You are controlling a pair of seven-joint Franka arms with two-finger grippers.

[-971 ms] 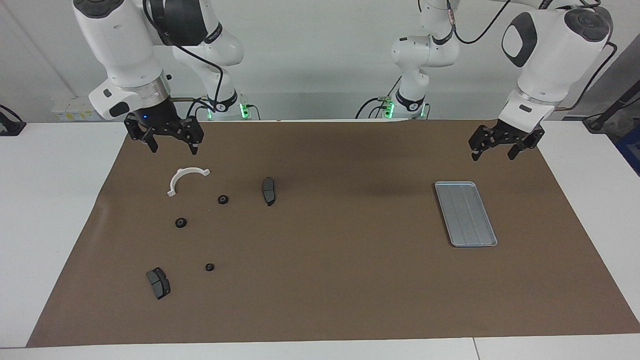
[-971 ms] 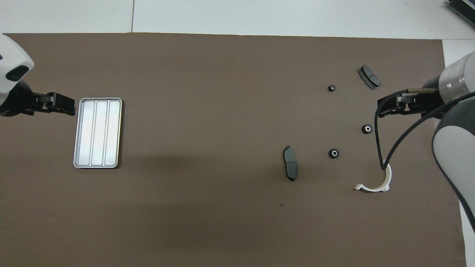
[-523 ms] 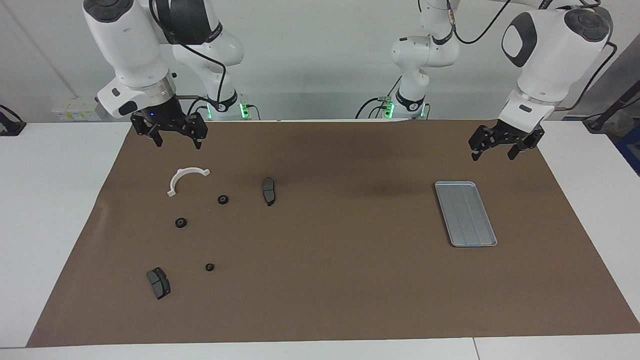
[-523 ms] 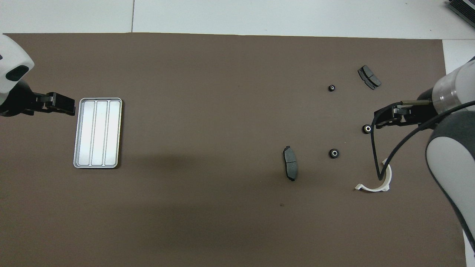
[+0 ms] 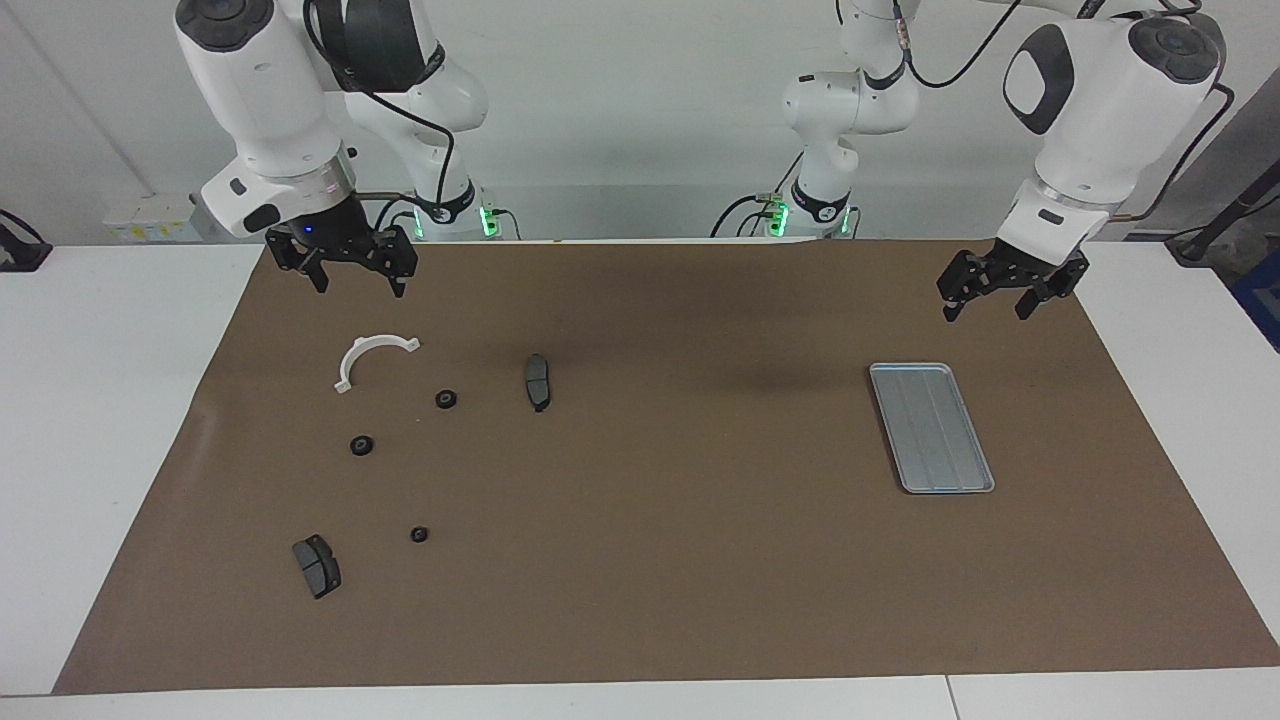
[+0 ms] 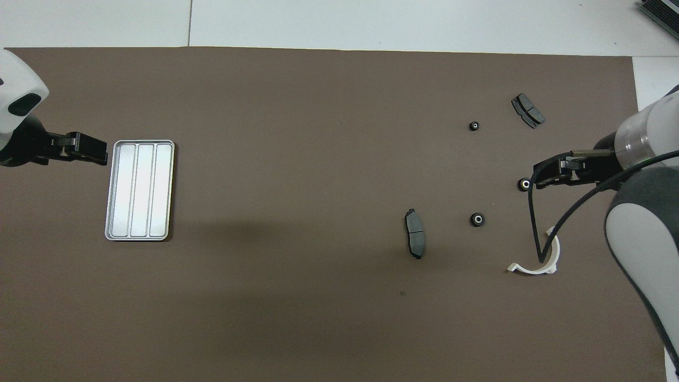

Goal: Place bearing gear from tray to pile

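Three small black bearing gears lie on the brown mat among the parts of the pile, and none is in the tray (image 5: 932, 428), which looks empty in both views. I take the white half-ring bracket (image 5: 368, 357) as landmark. One bearing gear (image 5: 446, 399) lies just beside the bracket, a little farther from the robots; a second gear (image 5: 362, 445) lies farther from the robots than the bracket; the third gear (image 5: 419, 534) lies still farther out, near a dark brake pad (image 5: 316, 566). Another brake pad (image 5: 537, 381) lies beside the bracket toward the middle of the table. The tray is well apart from the bracket, at the left arm's end of the table, with its long axis running away from the robots.

Both grippers are up in the air with the fingers apart and nothing between them. The right gripper (image 5: 347, 273) hangs over the mat beyond the bracket, seen from the robots. The left gripper (image 5: 1000, 294) hangs high up by the tray, so this arm is the nearer one to the tray.

As I judge it, the moving is already finished: the gears are all at the pile, and no gear is left in the tray for the left gripper to fetch.
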